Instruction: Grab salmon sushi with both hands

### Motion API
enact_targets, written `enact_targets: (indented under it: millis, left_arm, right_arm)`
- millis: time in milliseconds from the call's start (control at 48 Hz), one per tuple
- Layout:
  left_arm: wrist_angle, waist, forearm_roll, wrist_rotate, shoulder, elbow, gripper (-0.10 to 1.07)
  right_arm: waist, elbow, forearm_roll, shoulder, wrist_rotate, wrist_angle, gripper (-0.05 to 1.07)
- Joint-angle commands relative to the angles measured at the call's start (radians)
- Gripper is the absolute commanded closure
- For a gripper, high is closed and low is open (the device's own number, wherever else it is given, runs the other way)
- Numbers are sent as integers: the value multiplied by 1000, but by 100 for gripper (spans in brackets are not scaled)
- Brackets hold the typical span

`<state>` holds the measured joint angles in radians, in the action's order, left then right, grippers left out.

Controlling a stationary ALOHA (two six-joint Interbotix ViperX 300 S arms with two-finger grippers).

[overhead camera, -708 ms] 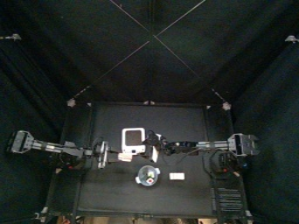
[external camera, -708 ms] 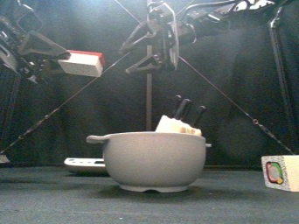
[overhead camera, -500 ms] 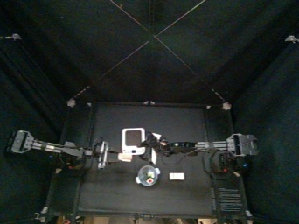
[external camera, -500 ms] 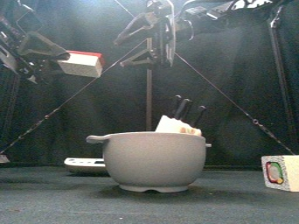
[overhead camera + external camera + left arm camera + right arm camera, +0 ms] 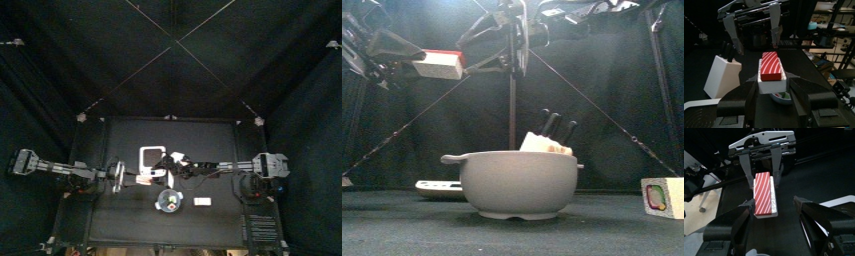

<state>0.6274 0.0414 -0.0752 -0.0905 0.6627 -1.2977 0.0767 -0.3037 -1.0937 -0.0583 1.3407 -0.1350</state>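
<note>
The salmon sushi (image 5: 770, 69), a white block with a red-and-white striped top, hangs high above the table. My left gripper (image 5: 773, 83) is shut on it, a jaw on each long side. The right gripper (image 5: 773, 203) is open, its jaws close to the sushi's (image 5: 763, 195) free end but not yet around it. In the front view the sushi (image 5: 438, 64) sits at upper left, and the right gripper (image 5: 486, 45) reaches for it from the right. From above, both grippers meet over the table's left middle, near the sushi (image 5: 146, 177).
A grey bowl (image 5: 516, 185) with a knife block (image 5: 545, 142) behind it stands on the table below. A small cube (image 5: 660, 195) sits at front right and a flat white tray (image 5: 436, 187) at left. A white outline (image 5: 152, 155) lies behind the grippers.
The right gripper has moved left toward the sushi and now has its open jaws close to the sushi's end. The left gripper has kept hold and barely shifted.
</note>
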Motion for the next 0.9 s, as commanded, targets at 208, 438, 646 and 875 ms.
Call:
enact_targets:
  millis: [208,438,646,875]
  left_arm:
    - [9,-25,0,2,-2,32,42]
    - [8,-55,-2,2,-2,34,42]
    - [6,-80,-2,2,-2,34,42]
    - [6,-78,0,0,-2,32,42]
  right_arm:
    - [-2,60,-14,-20,0,-6,8]
    - [-2,66,-15,-29,0,-6,8]
    - [-5,67,-18,-29,2,-5,8]
    - [3,66,-18,-29,2,3,9]
